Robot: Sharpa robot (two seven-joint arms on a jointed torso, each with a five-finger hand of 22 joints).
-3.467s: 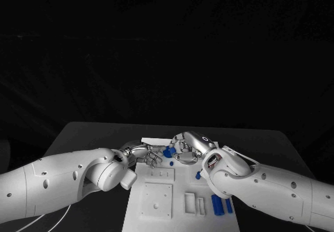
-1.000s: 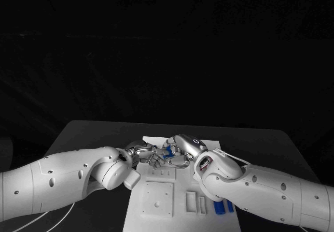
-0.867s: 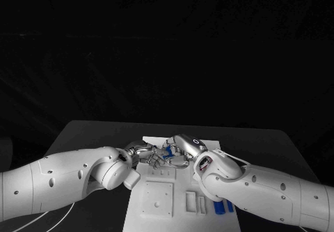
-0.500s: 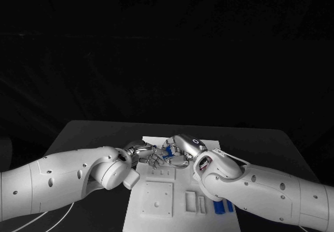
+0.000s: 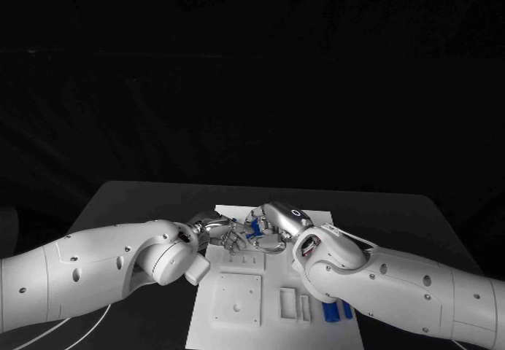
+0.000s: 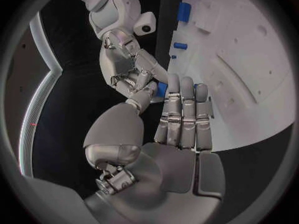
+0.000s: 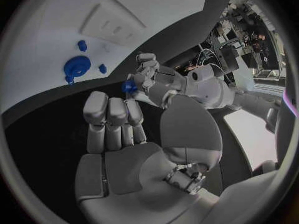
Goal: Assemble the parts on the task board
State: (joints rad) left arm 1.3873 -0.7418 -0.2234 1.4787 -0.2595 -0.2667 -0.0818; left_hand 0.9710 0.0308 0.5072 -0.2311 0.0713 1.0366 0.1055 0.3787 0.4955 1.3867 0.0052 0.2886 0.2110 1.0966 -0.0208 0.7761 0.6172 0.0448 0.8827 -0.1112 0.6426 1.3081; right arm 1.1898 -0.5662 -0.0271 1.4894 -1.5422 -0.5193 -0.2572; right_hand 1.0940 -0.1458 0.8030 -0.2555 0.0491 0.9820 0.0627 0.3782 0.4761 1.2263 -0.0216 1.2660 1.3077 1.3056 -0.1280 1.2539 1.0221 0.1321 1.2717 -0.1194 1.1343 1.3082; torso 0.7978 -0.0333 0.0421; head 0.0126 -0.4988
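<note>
While both arms are meeting over the far end of the task board [image 5: 237, 321], I am watching a small blue part [image 5: 252, 229] being held above the white plate, between the two robot hands. From the right wrist view, the left robot hand [image 7: 144, 73] is pinching that blue part [image 7: 129, 86] at its fingertips. From the left wrist view, the right robot hand [image 6: 127, 67] is also curling its fingers around the blue part [image 6: 162, 88], so both seem to be gripping the same piece, though I cannot tell which is carrying the load.

Judging by its look, the part is a light, rigid moulded piece, likely smooth and a little slippery against metal fingertips. I am reckoning it will not bend or crush, but it could twist or pop out of a shallow pinch. The safest hold, as I see it, is across its two broadest opposite faces, leaving the end that must enter the board free.

Other blue pieces are lying on the board: two side by side near the right forearm [image 5: 337, 311], and a round one [image 7: 76, 65] with smaller ones [image 7: 81, 45] beside it on the plate. All of it is resting on the dark surface [image 5: 126, 200].
</note>
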